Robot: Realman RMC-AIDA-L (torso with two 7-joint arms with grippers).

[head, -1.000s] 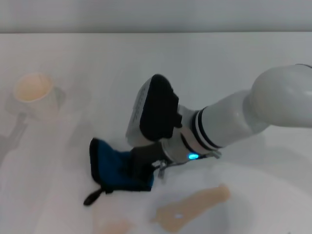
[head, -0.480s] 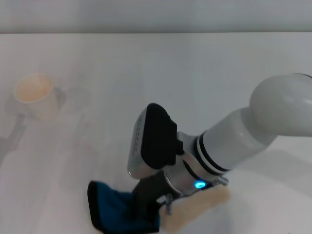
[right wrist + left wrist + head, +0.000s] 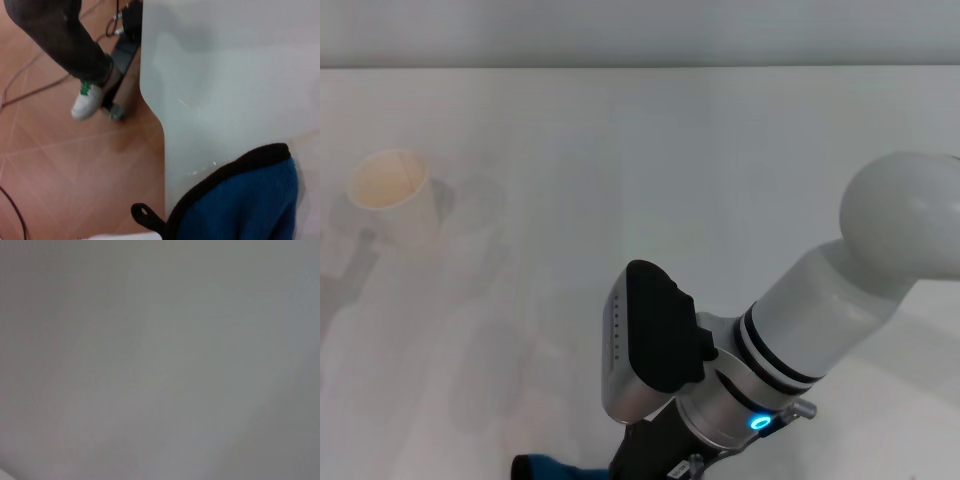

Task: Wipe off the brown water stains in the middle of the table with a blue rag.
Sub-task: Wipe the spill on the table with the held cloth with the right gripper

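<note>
Blue rag [image 3: 548, 468] at the near edge of the table [image 3: 650, 150], under the right gripper [image 3: 645, 462].

Near to far: only a corner of the rag shows in the head view, beneath the right arm's wrist housing; the right wrist view shows its black-trimmed edge and loop overhanging the table's near edge, with floor and a bystander's shoe beyond. The right fingers clench the rag. No brown water stains are visible anywhere; any remainder would lie under the arm. A paper cup [image 3: 390, 195] stands toward the far left corner. The left gripper is out of view. The wiping stroke appears to be at its near limit; the next move probably calls for lifting or sliding the rag away from the edge to check the middle of the table.
</note>
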